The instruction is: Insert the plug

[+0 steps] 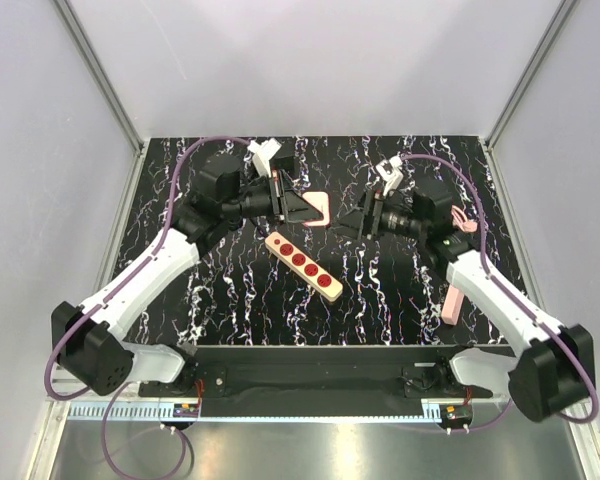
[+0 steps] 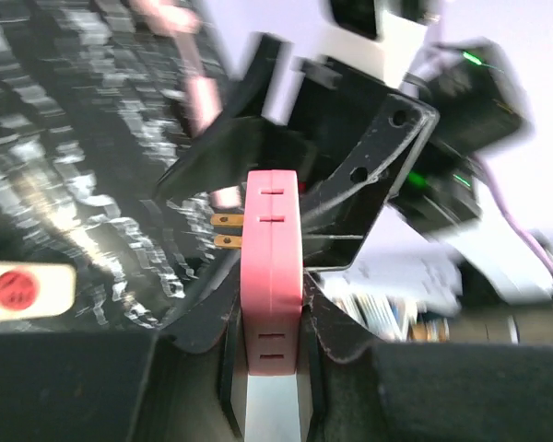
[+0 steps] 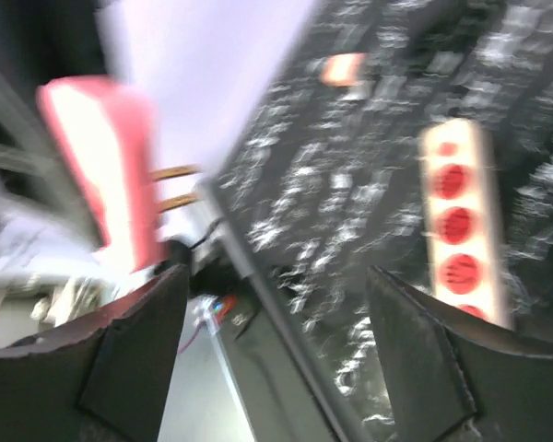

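Note:
The plug (image 2: 272, 267) is a flat pink box with two brass prongs pointing left in the left wrist view. My left gripper (image 2: 272, 318) is shut on its sides and holds it above the table. From above, the plug (image 1: 318, 208) hangs between the two grippers at the back middle. My right gripper (image 1: 357, 218) stands just right of it, apart from it. In the right wrist view the right gripper (image 3: 276, 285) is open and holds nothing, and the plug (image 3: 106, 175) is at upper left, outside the fingers. The cream power strip (image 1: 303, 265) with red round sockets lies diagonally below them.
The strip's end (image 2: 18, 288) shows low on the left in the left wrist view, and the strip (image 3: 461, 226) lies to the right in the right wrist view. A pink bar (image 1: 452, 305) lies beside the right arm. The black marbled table (image 1: 380, 300) has walls at its sides and back.

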### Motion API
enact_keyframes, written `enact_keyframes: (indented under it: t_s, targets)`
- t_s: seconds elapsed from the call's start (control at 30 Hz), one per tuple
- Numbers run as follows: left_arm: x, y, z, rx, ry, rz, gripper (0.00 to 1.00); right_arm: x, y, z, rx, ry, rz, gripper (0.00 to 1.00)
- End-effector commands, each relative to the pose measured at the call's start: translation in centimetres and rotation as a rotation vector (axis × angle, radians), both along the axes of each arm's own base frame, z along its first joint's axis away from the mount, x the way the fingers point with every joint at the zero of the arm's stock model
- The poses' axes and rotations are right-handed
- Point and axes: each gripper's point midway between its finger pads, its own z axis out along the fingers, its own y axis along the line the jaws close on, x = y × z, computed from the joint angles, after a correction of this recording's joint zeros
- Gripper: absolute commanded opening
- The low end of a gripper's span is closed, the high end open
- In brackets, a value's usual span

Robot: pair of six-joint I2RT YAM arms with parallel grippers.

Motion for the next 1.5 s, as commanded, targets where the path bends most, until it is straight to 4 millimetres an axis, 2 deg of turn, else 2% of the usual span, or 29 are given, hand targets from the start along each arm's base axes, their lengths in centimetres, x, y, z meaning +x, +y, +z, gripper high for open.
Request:
enact_keyframes:
  t_s: [0.0, 0.07, 0.1, 0.13, 0.23, 0.3, 0.47, 0.6, 0.73, 0.83, 0.9, 0.97, 1.0, 1.1, 1.23, 1.33, 1.43, 1.47]
  targets:
    - [-5.0, -0.3, 5.1, -0.171, -0.263, -0.274, 0.00, -5.5, 0.8, 6.6, 0.217, -0.232, 0.264, 0.86]
    - [-6.5, -0.3, 5.8, -0.184, -0.308, -0.332, 0.00, -7.1, 0.8, 7.7, 0.268, -0.259, 0.345, 0.87]
    - [-7.2, -0.3, 6.2, -0.191, -0.326, -0.356, 0.00, -8.3, 0.6, 9.2, 0.317, -0.302, 0.391, 0.87]
    - [-7.5, -0.2, 6.4, -0.194, -0.342, -0.369, 0.00, -9.5, 0.4, 9.1, 0.324, -0.315, 0.448, 0.87]
    - [-9.1, -0.2, 7.3, -0.232, -0.379, -0.429, 0.00, -11.6, -0.3, 10.1, 0.349, -0.382, 0.504, 0.88]
    - [-10.2, -0.3, 8.2, -0.273, -0.410, -0.481, 0.00, -11.3, -0.2, 10.1, 0.329, -0.386, 0.483, 0.88]
    - [-12.0, -1.1, 8.2, -0.293, -0.426, -0.579, 0.00, -11.7, -0.5, 11.8, 0.325, -0.440, 0.473, 0.88]
    - [-12.4, -1.5, 7.9, -0.296, -0.426, -0.606, 0.00, -12.9, -0.9, 13.8, 0.334, -0.520, 0.503, 0.86]
    - [-12.8, -1.7, 7.7, -0.300, -0.419, -0.627, 0.00, -13.5, -1.1, 14.5, 0.334, -0.556, 0.516, 0.84]
    - [-12.9, -1.8, 7.6, -0.300, -0.417, -0.631, 0.00, -14.0, -1.3, 14.8, 0.342, -0.566, 0.534, 0.74]
    - [-12.8, -1.8, 7.5, -0.299, -0.414, -0.634, 0.00, -14.5, -1.4, 15.1, 0.354, -0.572, 0.548, 0.62]
    - [-12.8, -1.8, 7.3, -0.296, -0.409, -0.634, 0.00, -14.9, -1.5, 15.3, 0.360, -0.567, 0.560, 0.47]
    - [-12.7, -1.9, 7.2, -0.293, -0.414, -0.633, 0.00, -15.2, -1.7, 15.3, 0.364, -0.586, 0.566, 0.32]
    - [-12.5, -2.0, 6.9, -0.284, -0.405, -0.632, 0.00, -15.5, -1.8, 15.3, 0.366, -0.577, 0.565, 0.14]
    - [-12.2, -2.1, 6.6, -0.268, -0.391, -0.621, 0.00, -15.4, -1.8, 15.1, 0.366, -0.562, 0.546, 0.06]
    - [-11.7, -2.4, 6.1, -0.246, -0.388, -0.608, 0.00, -14.5, -1.6, 15.0, 0.353, -0.545, 0.498, 0.06]
    - [-11.3, -2.6, 5.9, -0.229, -0.372, -0.587, 0.00, -13.6, -1.3, 14.4, 0.333, -0.513, 0.471, 0.09]
    - [-10.9, -2.7, 6.1, -0.213, -0.406, -0.574, 0.00, -13.0, -1.2, 14.3, 0.326, -0.481, 0.447, 0.07]
